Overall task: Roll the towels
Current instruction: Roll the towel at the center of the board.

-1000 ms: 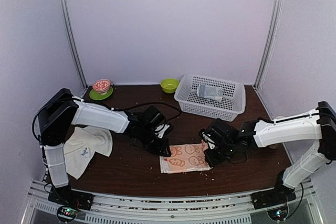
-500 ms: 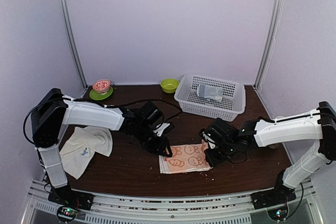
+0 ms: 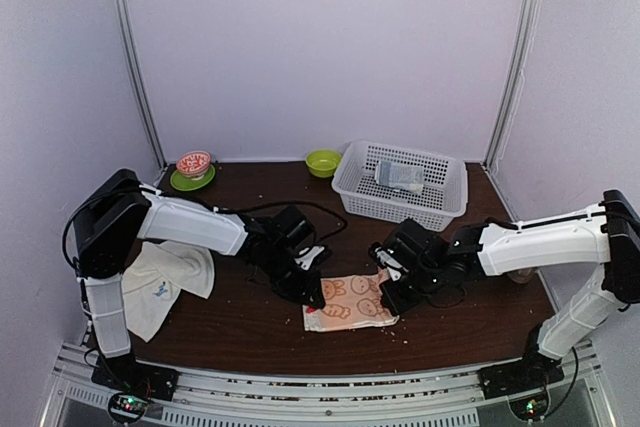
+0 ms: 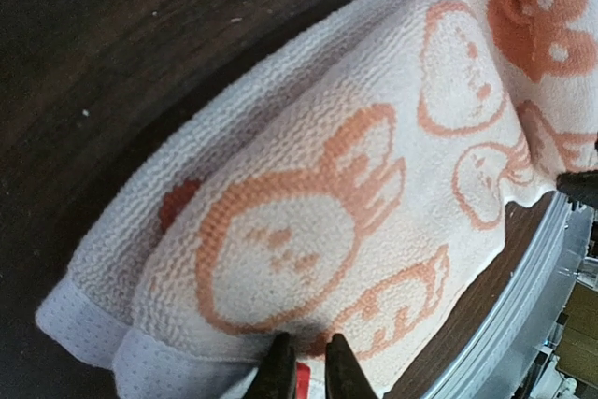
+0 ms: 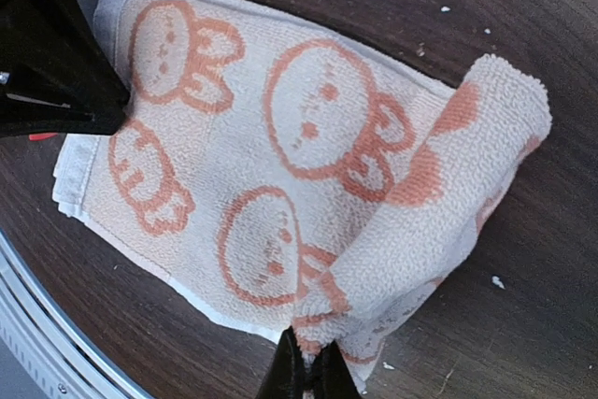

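Observation:
The cream towel with orange-pink cartoon faces (image 3: 345,300) lies flat on the dark table between my grippers. My right gripper (image 3: 385,299) is shut on its right edge, which is folded over into a thick roll (image 5: 448,203). The pinch shows in the right wrist view (image 5: 306,348). My left gripper (image 3: 313,292) is shut, its tips pressing on the towel's left edge (image 4: 306,341). The towel (image 4: 308,212) fills that view. The plain cream-white towel with a small blue mark (image 3: 160,285) lies crumpled at the left, under the left arm.
A white basket (image 3: 440,209) at the back right holds a grey-blue rolled towel (image 3: 398,176). A green bowl (image 3: 322,161) and a green plate with a red bowl (image 3: 193,169) stand along the back. The table's front edge and metal rail (image 3: 300,377) are close below the towel.
My right gripper has moved left with the towel's right edge, rolling it over, so the flat part is narrower. My left gripper has shifted slightly at the left edge.

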Available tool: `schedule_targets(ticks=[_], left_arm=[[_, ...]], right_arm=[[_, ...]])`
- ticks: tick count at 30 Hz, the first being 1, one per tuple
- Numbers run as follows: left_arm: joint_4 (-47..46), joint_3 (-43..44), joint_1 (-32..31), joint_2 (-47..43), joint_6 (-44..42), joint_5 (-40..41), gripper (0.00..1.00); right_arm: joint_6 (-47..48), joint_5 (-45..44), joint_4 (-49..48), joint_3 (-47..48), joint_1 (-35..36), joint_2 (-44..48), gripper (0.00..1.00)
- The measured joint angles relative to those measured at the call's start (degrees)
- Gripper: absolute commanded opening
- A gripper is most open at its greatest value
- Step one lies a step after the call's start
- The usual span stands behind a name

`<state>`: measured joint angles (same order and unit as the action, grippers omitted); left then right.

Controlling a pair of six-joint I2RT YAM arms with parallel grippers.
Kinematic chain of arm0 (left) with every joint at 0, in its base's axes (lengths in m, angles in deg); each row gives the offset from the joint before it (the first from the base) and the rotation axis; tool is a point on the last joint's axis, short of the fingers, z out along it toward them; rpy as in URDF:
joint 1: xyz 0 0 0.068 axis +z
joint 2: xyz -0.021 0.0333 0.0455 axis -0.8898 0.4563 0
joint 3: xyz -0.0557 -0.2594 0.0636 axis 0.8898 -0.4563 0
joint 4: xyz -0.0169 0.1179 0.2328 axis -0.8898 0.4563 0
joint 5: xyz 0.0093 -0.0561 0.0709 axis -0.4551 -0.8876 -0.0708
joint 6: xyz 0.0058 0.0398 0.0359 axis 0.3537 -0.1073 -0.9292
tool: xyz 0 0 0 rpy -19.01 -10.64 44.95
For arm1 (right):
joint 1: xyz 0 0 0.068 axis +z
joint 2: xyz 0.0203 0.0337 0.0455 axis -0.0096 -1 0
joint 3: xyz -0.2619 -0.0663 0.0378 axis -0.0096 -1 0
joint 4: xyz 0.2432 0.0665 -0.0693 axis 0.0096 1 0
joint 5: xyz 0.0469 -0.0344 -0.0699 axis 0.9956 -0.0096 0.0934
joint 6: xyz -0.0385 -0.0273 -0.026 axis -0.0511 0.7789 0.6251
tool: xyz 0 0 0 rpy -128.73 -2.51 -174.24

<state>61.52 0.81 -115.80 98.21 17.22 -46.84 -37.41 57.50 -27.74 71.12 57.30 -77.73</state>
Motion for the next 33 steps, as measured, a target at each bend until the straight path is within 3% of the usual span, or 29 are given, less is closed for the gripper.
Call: schedule_targets(ticks=[8, 11, 15, 23, 30, 33], left_arm=[[-1.0, -0.5, 0.0, 0.0, 0.6, 0.0, 0.13], [-1.1, -0.6, 0.0, 0.0, 0.6, 0.0, 0.20], [-1.0, -0.6, 0.0, -0.6, 0.3, 0.0, 0.30], [1.0, -0.3, 0.0, -4.6, -0.6, 0.9, 0.30], [0.9, 1.3, 0.0, -5.1, -0.7, 0.1, 0.31], [-0.4, 1.9, 0.0, -5.1, -0.5, -1.4, 0.30]], right_arm=[[1.9, 4.5, 0.1, 0.8, 1.6, -4.2, 0.00], [1.9, 5.4, 0.0, 0.9, 1.7, -5.5, 0.00], [1.2, 5.6, -0.3, 0.9, 1.7, -5.8, 0.19], [-3.8, 5.4, -5.5, -1.8, 1.0, -4.7, 0.25], [-7.9, 5.8, -10.4, -3.0, -0.2, -4.3, 0.48], [-9.2, 6.3, -13.3, -5.0, -0.9, -3.6, 0.53]])
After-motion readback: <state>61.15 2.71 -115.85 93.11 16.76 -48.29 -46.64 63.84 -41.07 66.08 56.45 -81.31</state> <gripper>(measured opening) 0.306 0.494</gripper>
